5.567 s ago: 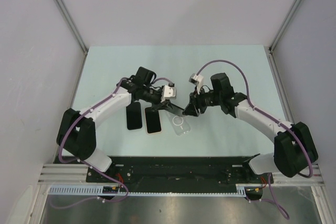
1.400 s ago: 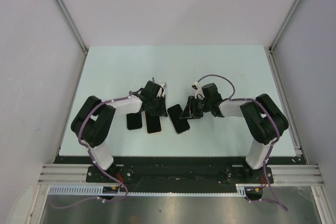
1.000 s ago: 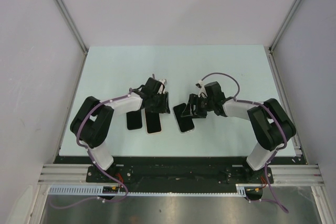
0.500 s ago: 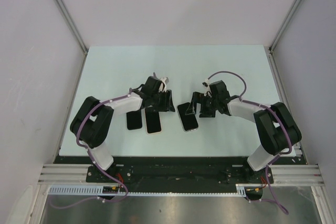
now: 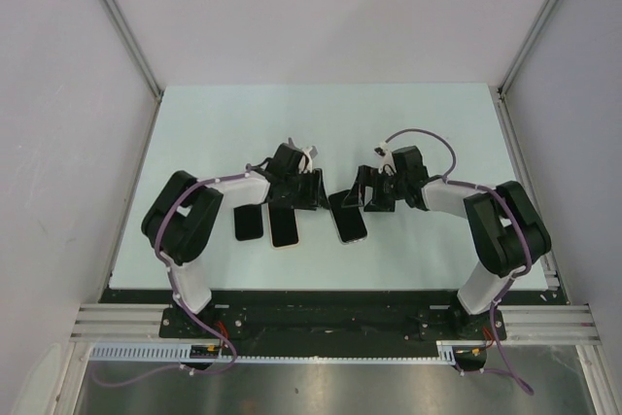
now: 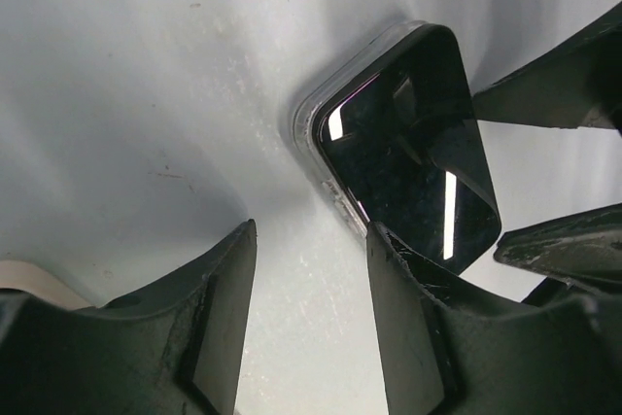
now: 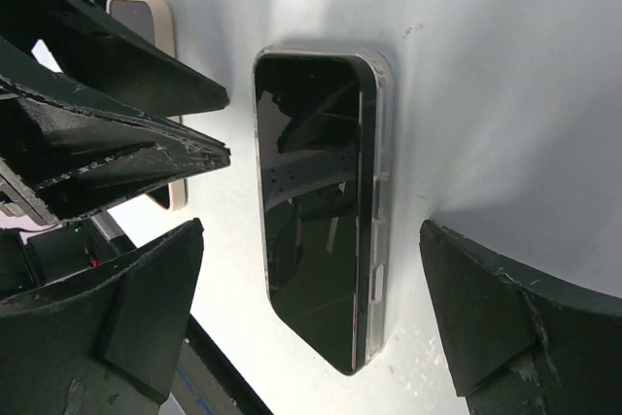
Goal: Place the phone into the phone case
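The black phone (image 5: 347, 215) lies screen up in the clear phone case, flat on the table between the two grippers. In the right wrist view the phone (image 7: 311, 230) fills the case, whose clear rim (image 7: 383, 191) shows along its right side. My right gripper (image 7: 326, 332) is open and empty, one finger on each side of the phone without touching it; in the top view it (image 5: 367, 193) sits just right of the phone. My left gripper (image 6: 311, 323) is open and empty, short of the cased phone (image 6: 408, 143); in the top view it (image 5: 309, 191) sits just left of it.
Two more phones lie left of the cased one: a dark one (image 5: 249, 223) and one in a beige case (image 5: 284, 227), whose corner shows in the right wrist view (image 7: 146, 21). The pale table (image 5: 321, 123) has its front edge near the arm bases.
The case lay empty at first; the phone now lies in it. The cased phone has slid a little to the right, and both grippers have let go and stand open beside it.
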Available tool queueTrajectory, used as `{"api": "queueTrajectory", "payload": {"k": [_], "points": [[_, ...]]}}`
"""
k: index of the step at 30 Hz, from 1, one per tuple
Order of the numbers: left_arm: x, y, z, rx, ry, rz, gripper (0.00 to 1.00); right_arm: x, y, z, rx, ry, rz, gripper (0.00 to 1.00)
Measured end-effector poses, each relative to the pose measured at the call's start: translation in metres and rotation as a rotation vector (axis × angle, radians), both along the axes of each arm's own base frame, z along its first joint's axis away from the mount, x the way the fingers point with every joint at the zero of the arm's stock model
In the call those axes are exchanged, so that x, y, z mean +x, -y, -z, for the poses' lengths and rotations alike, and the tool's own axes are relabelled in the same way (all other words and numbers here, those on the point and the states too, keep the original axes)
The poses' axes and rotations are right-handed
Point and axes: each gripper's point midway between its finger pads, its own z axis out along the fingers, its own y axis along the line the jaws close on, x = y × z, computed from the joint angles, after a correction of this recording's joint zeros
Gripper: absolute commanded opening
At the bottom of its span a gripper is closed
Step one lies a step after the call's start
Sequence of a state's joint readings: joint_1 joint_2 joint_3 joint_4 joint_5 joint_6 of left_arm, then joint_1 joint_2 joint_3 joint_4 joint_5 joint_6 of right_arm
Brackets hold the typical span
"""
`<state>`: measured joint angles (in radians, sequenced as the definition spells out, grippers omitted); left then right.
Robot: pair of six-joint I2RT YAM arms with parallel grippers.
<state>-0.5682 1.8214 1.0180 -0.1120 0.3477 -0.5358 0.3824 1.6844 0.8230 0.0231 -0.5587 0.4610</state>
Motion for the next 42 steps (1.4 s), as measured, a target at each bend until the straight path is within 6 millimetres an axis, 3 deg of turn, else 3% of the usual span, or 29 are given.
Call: {"api": "queueTrajectory", "payload": {"k": [12,15,19,22,32,37,42], "points": [[-0.001,0.015,0.0,-0.071,-0.025,0.025,0.47,0.003,-0.018,-0.004,0.114,-0.016,-0.037,0.96],[-0.002,0.02,0.0,-0.095,-0.036,0.035,0.43,0.002,-0.021,-0.006,0.141,-0.038,-0.038,0.97],[-0.004,0.02,0.002,-0.101,-0.045,0.035,0.26,0.0,-0.022,-0.008,0.176,-0.072,-0.037,0.96],[-0.005,0.018,0.006,-0.095,-0.053,0.029,0.2,-0.002,-0.021,-0.008,0.197,-0.102,-0.034,0.96],[-0.012,0.02,0.007,-0.137,-0.075,0.04,0.15,-0.011,-0.022,-0.009,0.335,-0.174,-0.032,0.93],[-0.014,0.021,0.006,-0.149,-0.085,0.044,0.15,-0.015,-0.024,-0.009,0.374,-0.189,-0.043,0.85],[-0.015,0.022,0.006,-0.158,-0.084,0.048,0.15,-0.018,-0.024,-0.012,0.395,-0.2,-0.055,0.68]]}}
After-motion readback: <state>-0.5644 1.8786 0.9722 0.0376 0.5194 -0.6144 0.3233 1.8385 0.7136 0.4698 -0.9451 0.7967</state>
